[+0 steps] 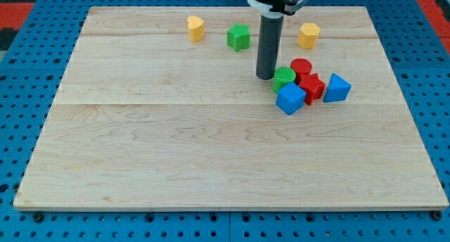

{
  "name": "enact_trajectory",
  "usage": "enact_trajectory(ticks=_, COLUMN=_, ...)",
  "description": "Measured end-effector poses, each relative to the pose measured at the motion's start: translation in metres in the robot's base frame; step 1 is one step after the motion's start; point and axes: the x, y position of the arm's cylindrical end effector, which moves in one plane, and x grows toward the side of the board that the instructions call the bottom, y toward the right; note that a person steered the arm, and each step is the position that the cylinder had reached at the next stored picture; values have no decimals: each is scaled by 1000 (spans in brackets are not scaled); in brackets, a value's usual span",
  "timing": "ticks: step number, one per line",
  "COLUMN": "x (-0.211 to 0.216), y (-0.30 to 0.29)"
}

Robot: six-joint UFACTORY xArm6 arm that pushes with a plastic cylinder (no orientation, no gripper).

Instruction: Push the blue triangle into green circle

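A pale wooden worktop [211, 143] fills the frame. The arm carries no pincer, only a dark rod, so nothing is held; my tip [264, 77] rests right of centre, just left of the green circle [283, 77]. A blue cube [290, 99], red cylinder [301, 67] and another red block [311, 87] crowd the circle. The blue triangle [337, 88] sits at the cluster's right edge, beside that red block.

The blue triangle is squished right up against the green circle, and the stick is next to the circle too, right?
Not quite. In the camera view the blue triangle sits apart from the green circle, with the red blocks between them. My tip is indeed next to the circle, on the view's left.
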Motion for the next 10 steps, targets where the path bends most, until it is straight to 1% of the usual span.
enact_trajectory(ticks=1, x=-29, y=4)
enact_trajectory(ticks=2, x=-68, y=28)
enact_trajectory(ticks=3, x=-40, y=125)
enact_trajectory(ticks=4, x=29, y=157)
enact_trajectory(ticks=5, x=73, y=149)
enact_trajectory(ticks=6, x=81, y=140)
enact_trajectory(ticks=7, x=43, y=111)
enact_trajectory(ticks=9, x=-7, y=110)
enact_trajectory(ticks=10, x=-39, y=110)
